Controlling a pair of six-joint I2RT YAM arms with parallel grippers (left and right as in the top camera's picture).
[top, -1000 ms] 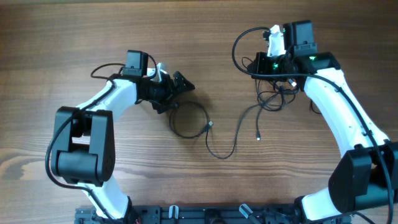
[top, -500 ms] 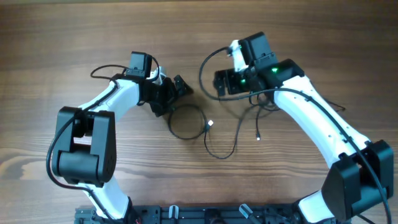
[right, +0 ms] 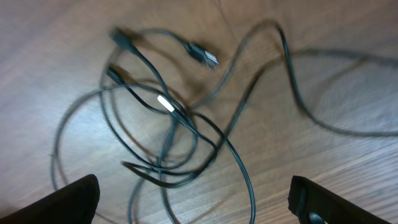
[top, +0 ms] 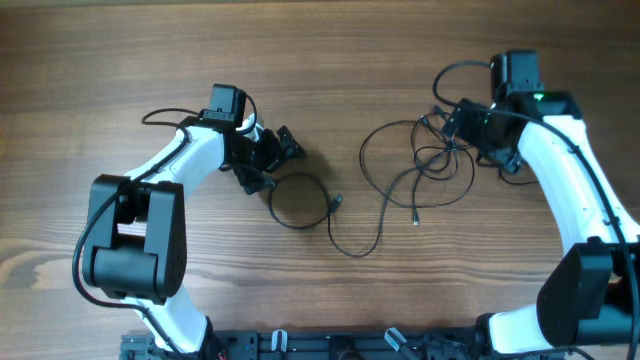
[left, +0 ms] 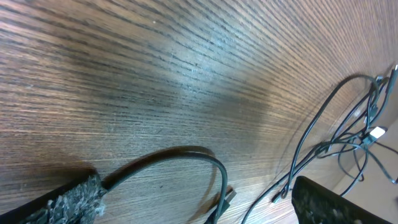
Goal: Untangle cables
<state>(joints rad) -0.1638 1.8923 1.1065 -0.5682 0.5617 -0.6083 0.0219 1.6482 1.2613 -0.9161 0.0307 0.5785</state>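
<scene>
- Wooden table [top: 120,60] from above: the right gripper [top: 478,140], which reached toward the middle half a second ago, is back at the right. The cables [top: 430,160] just beside it now lie in wider, looser rings. The left gripper [top: 272,165] has barely shifted, its jaws wide at one end of a separate loop [top: 300,200].
- Left wrist: the left gripper [left: 196,190] is spread wide. The loop [left: 186,152] runs out from beside one finger [left: 68,199], apparently not pinched.
- Right wrist: the right gripper [right: 194,186] is wide and empty above the cables [right: 174,124], which cross one another several times. The tangle looks loosened, not separated.
</scene>
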